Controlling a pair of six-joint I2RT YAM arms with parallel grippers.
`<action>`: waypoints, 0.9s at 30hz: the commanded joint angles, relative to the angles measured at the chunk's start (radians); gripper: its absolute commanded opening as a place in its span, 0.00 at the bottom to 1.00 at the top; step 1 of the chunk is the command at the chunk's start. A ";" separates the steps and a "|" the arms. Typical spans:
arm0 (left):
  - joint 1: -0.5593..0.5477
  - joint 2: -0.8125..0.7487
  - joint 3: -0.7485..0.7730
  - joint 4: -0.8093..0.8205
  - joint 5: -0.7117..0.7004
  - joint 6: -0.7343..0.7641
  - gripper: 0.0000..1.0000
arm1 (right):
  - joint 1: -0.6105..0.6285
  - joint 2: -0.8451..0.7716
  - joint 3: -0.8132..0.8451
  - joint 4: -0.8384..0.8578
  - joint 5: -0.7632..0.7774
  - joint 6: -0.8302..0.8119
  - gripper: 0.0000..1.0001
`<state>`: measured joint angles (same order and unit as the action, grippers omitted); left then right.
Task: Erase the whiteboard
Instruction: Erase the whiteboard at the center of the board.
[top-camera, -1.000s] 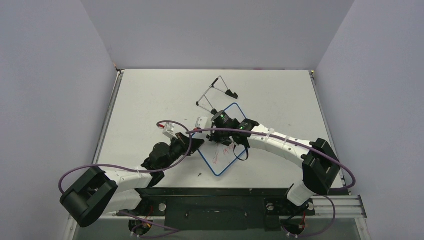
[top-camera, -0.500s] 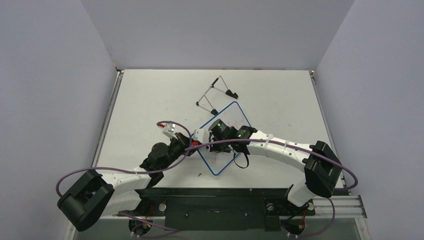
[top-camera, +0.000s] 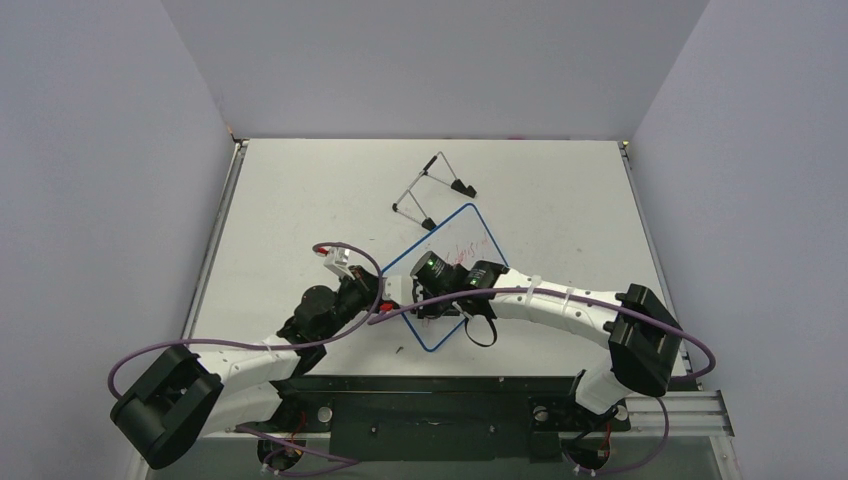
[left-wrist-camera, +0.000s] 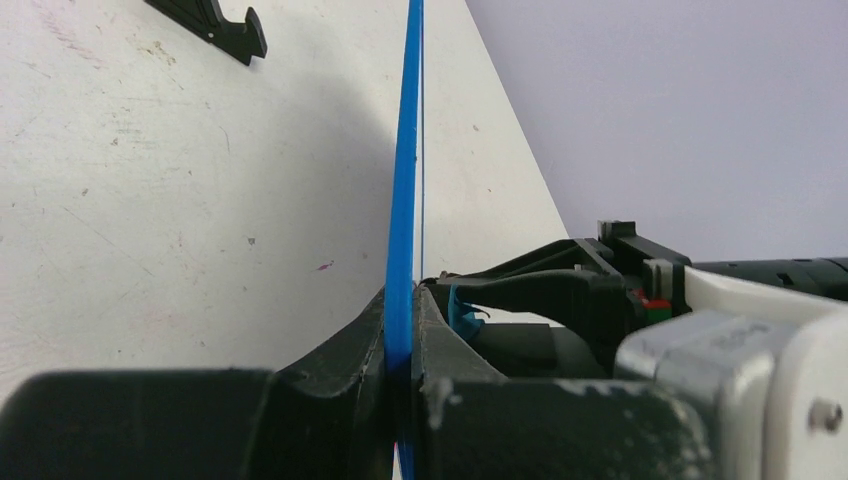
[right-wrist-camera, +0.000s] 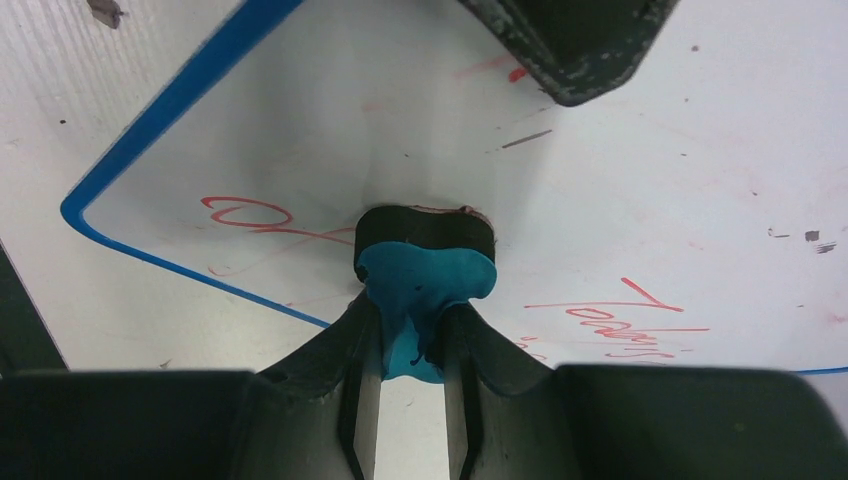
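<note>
1. The left gripper (left-wrist-camera: 403, 300) has its jaws clamped tight on the blue rim of the whiteboard (right-wrist-camera: 620, 180) and holds it in place.
2. The right gripper (right-wrist-camera: 408, 310) pinches the small blue eraser (right-wrist-camera: 425, 275) in its jaws. The eraser's dark pad presses on the white face of the board.
3. The whiteboard is held slanted above the table (top-camera: 300, 200), near the middle, just in front of the wire stand (top-camera: 430, 185).
4. A second ago the right gripper was over the middle of the board. Now it is on the near side, close to the left gripper.
5. Red writing (right-wrist-camera: 610, 320) shows on both sides of the eraser. I think the wiping is going on but is not done, and more rubs are needed.
</note>
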<state>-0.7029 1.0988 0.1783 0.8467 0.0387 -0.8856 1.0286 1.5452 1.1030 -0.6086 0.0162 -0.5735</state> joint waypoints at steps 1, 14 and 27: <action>-0.007 -0.052 0.036 0.062 0.089 0.011 0.00 | -0.068 0.001 -0.020 0.054 -0.040 0.029 0.00; -0.007 -0.039 0.032 0.079 0.106 -0.001 0.00 | -0.178 -0.025 -0.019 0.104 -0.023 0.097 0.00; -0.007 -0.039 0.038 0.081 0.119 0.010 0.00 | -0.122 -0.020 -0.004 0.065 -0.145 0.065 0.00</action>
<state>-0.6975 1.0885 0.1783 0.8379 0.0509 -0.8749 0.9154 1.5261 1.0748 -0.5949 -0.1081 -0.5312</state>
